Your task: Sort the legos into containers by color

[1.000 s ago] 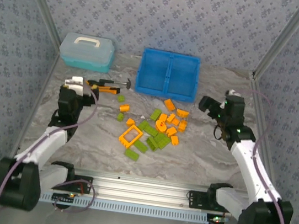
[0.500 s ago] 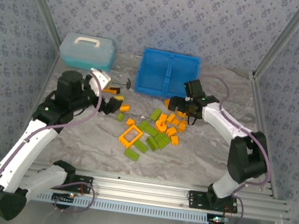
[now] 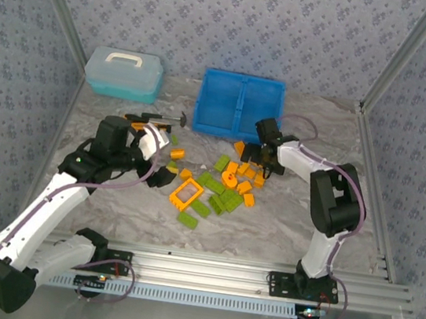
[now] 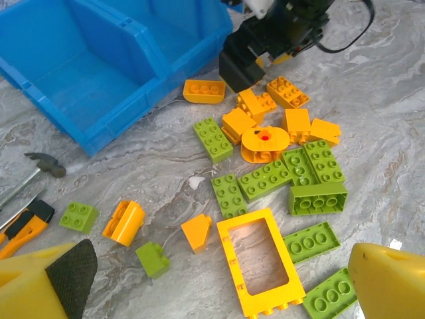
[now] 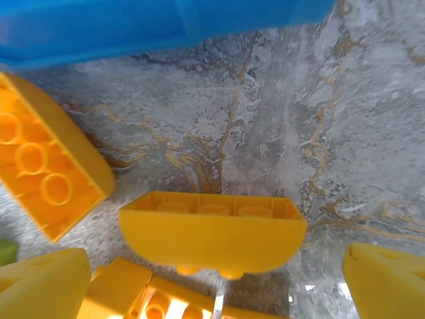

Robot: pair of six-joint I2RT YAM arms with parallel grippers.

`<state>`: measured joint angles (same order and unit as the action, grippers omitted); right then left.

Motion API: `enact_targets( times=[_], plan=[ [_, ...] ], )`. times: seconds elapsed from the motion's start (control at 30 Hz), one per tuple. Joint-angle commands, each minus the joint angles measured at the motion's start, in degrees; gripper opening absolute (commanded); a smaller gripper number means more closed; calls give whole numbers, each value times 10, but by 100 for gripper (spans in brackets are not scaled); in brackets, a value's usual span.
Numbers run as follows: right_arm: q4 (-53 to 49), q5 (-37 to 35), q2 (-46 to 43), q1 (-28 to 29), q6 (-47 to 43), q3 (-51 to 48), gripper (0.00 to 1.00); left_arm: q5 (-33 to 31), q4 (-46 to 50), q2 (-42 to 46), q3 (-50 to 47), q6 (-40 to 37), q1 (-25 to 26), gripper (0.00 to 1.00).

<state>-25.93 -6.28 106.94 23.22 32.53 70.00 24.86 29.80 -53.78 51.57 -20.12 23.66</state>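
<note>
The right gripper [image 3: 264, 157] hangs wide open over a curved orange brick [image 5: 212, 232] at the far edge of the legos [image 3: 221, 188], just near the blue bin [image 3: 217, 129]. The left gripper [image 3: 161, 162], also wide open, hovers at their left edge.

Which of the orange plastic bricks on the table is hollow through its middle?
The large rectangular orange plastic frame: its centre is an open window, while the other orange bricks are solid.

In the left wrist view the bright blue plastic bin [image 4: 99, 73] runs off the top edge. The orange-and-black utility knife [image 4: 25, 224] runs off the left and a lime green plastic brick [image 4: 325, 300] off the bottom. In the right wrist view an orange studded plastic brick [image 5: 46, 179] is cropped at left, and the orange bricks along the bottom edge [image 5: 153, 299] are blurred.
</note>
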Motion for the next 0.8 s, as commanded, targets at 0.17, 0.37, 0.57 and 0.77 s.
enact_targets(
  times=[0.17,0.37,0.57,0.77],
  plan=[
    [15,-14,38,-7,16,18,81,31,-11,16,-21,-28,3,99],
    [29,-19,35,-10,7,3,68,30,-19,20,-28,-30,3,99],
    [36,-11,35,-17,-22,7,58,44,-24,20,-31,-32,3,99],
    [32,-19,-3,-19,-36,1,55,41,-26,21,-34,-33,3,99]
  ],
)
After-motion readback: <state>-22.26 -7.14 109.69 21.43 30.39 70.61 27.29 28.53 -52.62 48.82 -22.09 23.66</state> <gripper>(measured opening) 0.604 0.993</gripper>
